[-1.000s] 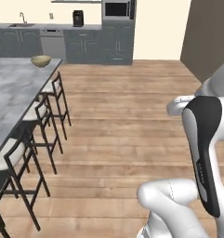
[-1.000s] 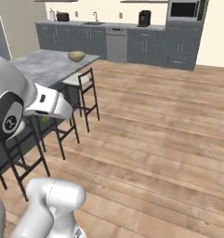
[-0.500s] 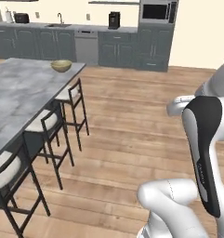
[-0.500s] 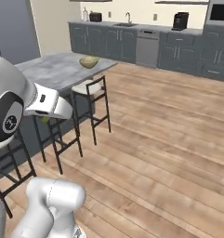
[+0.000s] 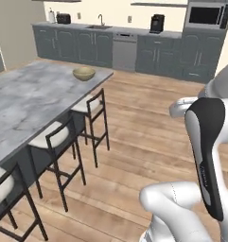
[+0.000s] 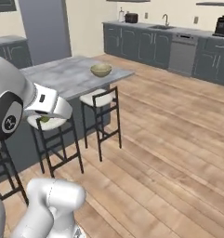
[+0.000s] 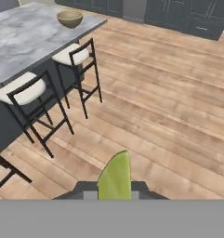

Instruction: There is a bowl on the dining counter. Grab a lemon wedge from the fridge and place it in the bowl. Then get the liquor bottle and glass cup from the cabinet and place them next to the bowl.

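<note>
A yellow-green lemon wedge (image 7: 115, 176) sits between my fingertips, with my gripper (image 7: 114, 193) shut on it. From the right base view the wedge (image 6: 45, 119) shows just under the white hand, beside the dining counter's near side. The dull yellow bowl (image 5: 83, 73) (image 6: 101, 70) (image 7: 69, 18) stands near the far corner of the grey marbled dining counter (image 5: 25, 99) (image 6: 62, 74) (image 7: 20, 42). The gripper hangs above the wood floor, short of the counter and well away from the bowl.
Black bar stools with pale seats (image 5: 89, 106) (image 6: 102, 99) (image 7: 71, 55) line the counter's side facing me. Dark grey base cabinets with a sink, dishwasher (image 5: 124, 49) and coffee machine (image 5: 157, 22) run along the back wall. Wood floor (image 7: 169, 102) spreads out to the right.
The whole picture has shifted as the base drives: the counter, bowl and stools now sit nearer and further right. The gripper stays shut on the lemon wedge.
</note>
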Available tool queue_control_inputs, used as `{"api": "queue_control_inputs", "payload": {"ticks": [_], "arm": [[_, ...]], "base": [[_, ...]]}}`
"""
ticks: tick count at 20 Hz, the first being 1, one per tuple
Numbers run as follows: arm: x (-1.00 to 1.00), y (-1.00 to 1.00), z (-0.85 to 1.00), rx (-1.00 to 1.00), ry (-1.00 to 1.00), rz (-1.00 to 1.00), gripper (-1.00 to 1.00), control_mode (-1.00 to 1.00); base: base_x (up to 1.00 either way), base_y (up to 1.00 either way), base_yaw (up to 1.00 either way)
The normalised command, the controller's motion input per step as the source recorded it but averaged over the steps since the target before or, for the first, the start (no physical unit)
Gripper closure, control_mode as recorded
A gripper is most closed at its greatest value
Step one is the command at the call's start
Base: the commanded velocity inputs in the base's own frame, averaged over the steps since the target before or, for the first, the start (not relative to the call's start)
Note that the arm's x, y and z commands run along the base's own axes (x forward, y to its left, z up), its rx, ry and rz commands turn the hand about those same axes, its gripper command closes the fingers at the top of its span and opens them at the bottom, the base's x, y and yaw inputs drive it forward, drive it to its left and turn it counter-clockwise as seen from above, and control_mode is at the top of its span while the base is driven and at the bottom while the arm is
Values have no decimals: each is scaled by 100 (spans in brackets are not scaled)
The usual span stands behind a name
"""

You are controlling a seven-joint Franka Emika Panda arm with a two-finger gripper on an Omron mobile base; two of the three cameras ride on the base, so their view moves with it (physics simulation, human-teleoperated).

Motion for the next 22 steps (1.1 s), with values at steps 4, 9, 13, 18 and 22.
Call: {"api": "queue_control_inputs", "payload": {"ticks": [4, 9, 13, 18, 22], "arm": [[0, 0, 0, 0, 0, 0, 100, 100], [0, 0, 0, 0, 0, 0, 100, 100], [0, 0, 0, 0, 0, 0, 100, 100], [0, 0, 0, 0, 0, 0, 100, 100], [0, 0, 0, 0, 0, 0, 100, 100]], "base": [[100, -66, 40], [100, -64, 42], [100, -61, 46], [100, -57, 48], [100, -55, 49]]}}
